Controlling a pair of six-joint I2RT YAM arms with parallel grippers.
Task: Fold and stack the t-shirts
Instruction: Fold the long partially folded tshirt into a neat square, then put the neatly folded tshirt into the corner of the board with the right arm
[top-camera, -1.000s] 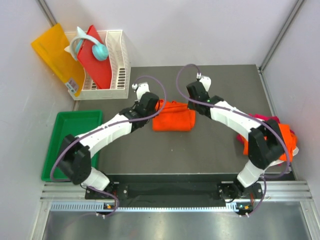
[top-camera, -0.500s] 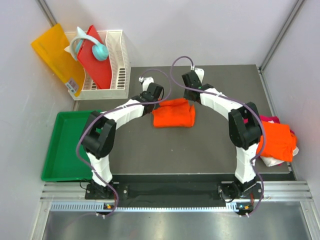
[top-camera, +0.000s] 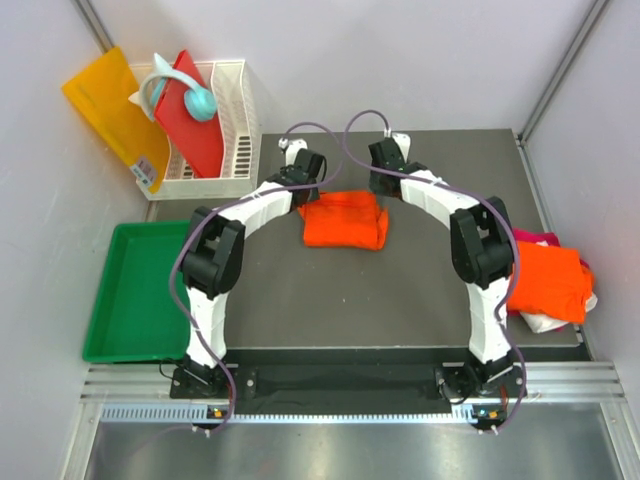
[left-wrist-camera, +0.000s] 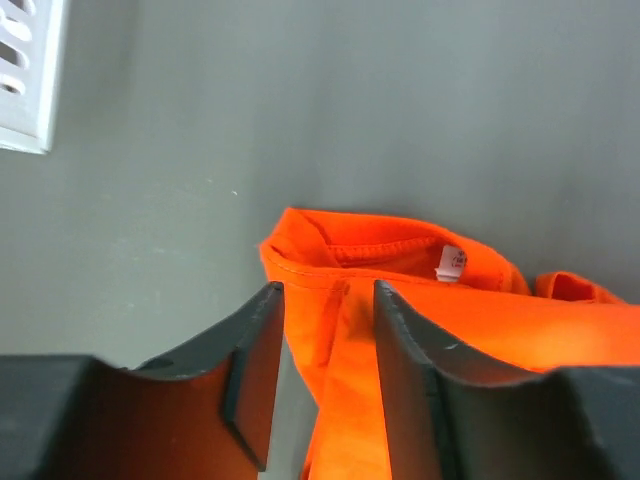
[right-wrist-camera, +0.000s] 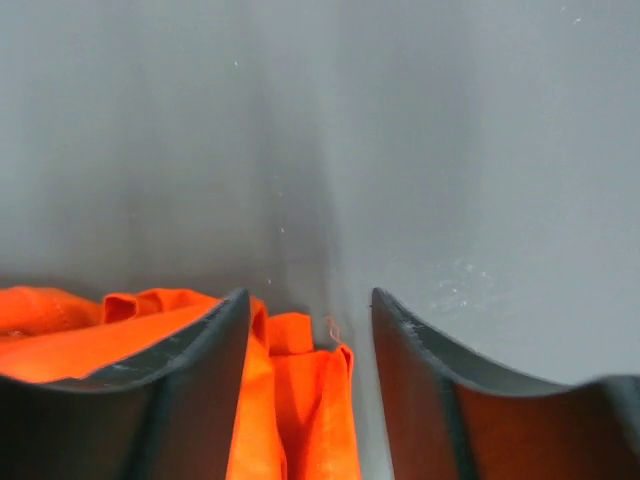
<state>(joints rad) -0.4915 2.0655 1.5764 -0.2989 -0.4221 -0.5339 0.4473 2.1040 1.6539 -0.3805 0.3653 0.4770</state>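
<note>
— At the left gripper (left-wrist-camera: 328, 300), what do you see?
— Its fingers (left-wrist-camera: 255, 380) stand a narrow gap apart and I grip nothing. The collar corner of the folded orange t-shirt (left-wrist-camera: 480, 310) shows through the gap, lying on the grey table (left-wrist-camera: 400, 100). My right gripper (right-wrist-camera: 310, 300) is parted much the same over the shirt's other far corner, with cloth showing beside one finger (right-wrist-camera: 200, 370).
— And further out?
— From above, both my arms arch over to the far edge of that shirt (top-camera: 345, 222), which lies flat on the far half of the table. At the right edge is a pile. A second orange t-shirt (top-camera: 548, 278) lies on top, a magenta t-shirt (top-camera: 535, 238) peeks out behind it, and something white (top-camera: 540, 322) shows under its near side.
— Containers?
— Two. One white basket (top-camera: 240, 120) at the far left holds a red board (top-camera: 190, 125) standing on edge and a pale teal headset-shaped thing (top-camera: 190, 98) against it. A yellow-orange sheet (top-camera: 100, 100) stands in the basket too, leaning out over its left side. One green tray (top-camera: 140, 290) sits left of the table, beside my left arm.
— The count?
— Two orange shirts, one magenta, two grippers.
</note>
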